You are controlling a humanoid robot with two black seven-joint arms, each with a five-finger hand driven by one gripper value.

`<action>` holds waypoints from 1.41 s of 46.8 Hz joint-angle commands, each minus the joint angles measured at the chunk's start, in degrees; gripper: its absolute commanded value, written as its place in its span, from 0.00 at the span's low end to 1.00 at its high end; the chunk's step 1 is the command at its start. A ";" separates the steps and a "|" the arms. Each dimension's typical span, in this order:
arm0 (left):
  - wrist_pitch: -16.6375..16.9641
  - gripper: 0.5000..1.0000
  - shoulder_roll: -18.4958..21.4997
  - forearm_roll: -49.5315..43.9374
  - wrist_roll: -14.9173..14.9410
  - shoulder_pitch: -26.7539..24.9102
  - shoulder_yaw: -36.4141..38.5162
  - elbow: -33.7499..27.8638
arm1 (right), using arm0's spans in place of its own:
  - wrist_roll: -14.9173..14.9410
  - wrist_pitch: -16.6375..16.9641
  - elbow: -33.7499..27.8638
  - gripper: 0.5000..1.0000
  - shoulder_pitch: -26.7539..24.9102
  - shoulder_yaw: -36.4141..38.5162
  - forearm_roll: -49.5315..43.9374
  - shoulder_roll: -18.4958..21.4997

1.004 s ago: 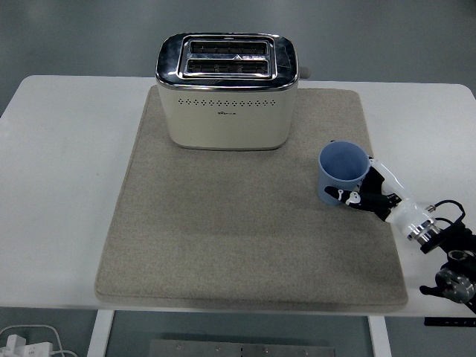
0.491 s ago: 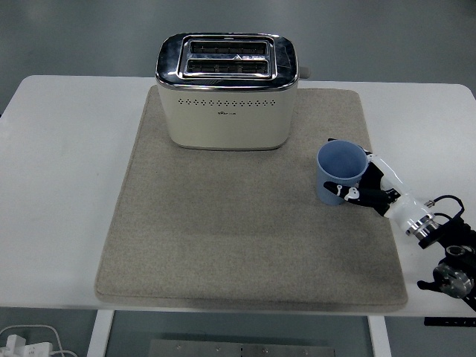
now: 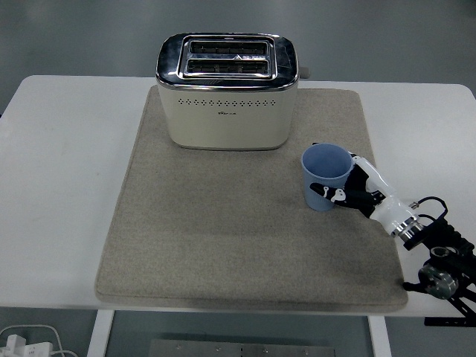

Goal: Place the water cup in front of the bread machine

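You are looking down on a white table [image 3: 67, 186] carrying a beige mat [image 3: 216, 230]. The toaster [image 3: 227, 89] is sitting at the mat's far edge, slots up. Your right hand [image 3: 357, 192] is reaching in from the lower right and wrapping its fingers [image 3: 327, 195] around the blue cup [image 3: 326, 176], which is standing upright, seemingly on the mat, near the toaster's front right corner.
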 commanded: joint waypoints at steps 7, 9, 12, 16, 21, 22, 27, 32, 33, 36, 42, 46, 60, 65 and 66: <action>0.00 1.00 0.00 0.00 -0.02 0.00 0.00 -0.08 | 0.00 -0.08 0.65 0.00 0.99 0.22 0.26 0.09; 0.00 1.00 0.00 0.00 -0.02 0.00 0.00 -0.08 | 0.00 -0.08 0.74 0.00 1.08 0.22 0.26 0.09; 0.00 1.00 0.00 0.00 -0.02 0.00 0.00 -0.08 | 0.00 -0.08 0.91 0.00 1.17 0.22 0.26 0.26; 0.00 1.00 0.00 0.00 -0.02 0.00 0.00 0.01 | 0.00 -0.25 1.44 0.00 1.17 0.22 0.26 0.35; 0.00 1.00 0.00 0.00 0.07 0.00 0.00 -0.08 | 0.00 -0.78 1.79 0.00 1.26 0.13 0.17 1.40; 0.00 1.00 0.00 0.00 -0.02 0.00 0.00 -0.08 | 0.00 -0.96 1.79 0.00 1.26 0.04 0.17 1.75; 0.00 1.00 0.00 0.00 -0.02 0.00 0.00 -0.08 | 0.00 -1.92 1.88 0.00 1.70 0.04 0.17 2.72; 0.00 1.00 0.00 0.00 0.07 0.00 0.00 -0.08 | 0.00 -2.54 1.88 0.00 2.31 -0.05 0.17 4.39; 0.00 1.00 0.00 0.00 -0.02 0.00 0.00 -0.08 | 0.00 -2.63 1.88 0.00 2.49 -0.22 0.17 4.57; 0.00 1.00 0.00 0.00 0.07 0.00 0.00 -0.08 | 0.00 -3.42 1.88 0.00 3.10 -0.92 0.26 5.09; 0.00 1.00 0.00 0.00 0.07 0.00 0.00 -0.08 | 0.00 -5.17 1.88 0.00 4.68 -3.38 0.26 6.85; 0.00 1.00 0.00 0.00 -0.02 0.00 0.00 -0.08 | 0.00 -6.23 1.88 0.00 5.47 -4.44 0.26 7.21; 0.00 1.00 0.00 0.00 -0.02 0.00 0.00 -0.08 | 0.00 -7.63 1.79 0.00 8.37 -5.23 0.61 9.84; 0.00 1.00 0.00 0.00 0.07 0.00 0.00 -0.08 | 0.00 -7.99 1.09 0.00 9.69 -6.99 0.79 11.25; 0.00 1.00 0.00 0.00 -0.02 0.00 0.00 -0.08 | 0.00 -8.08 1.00 0.00 9.96 -7.34 0.79 11.68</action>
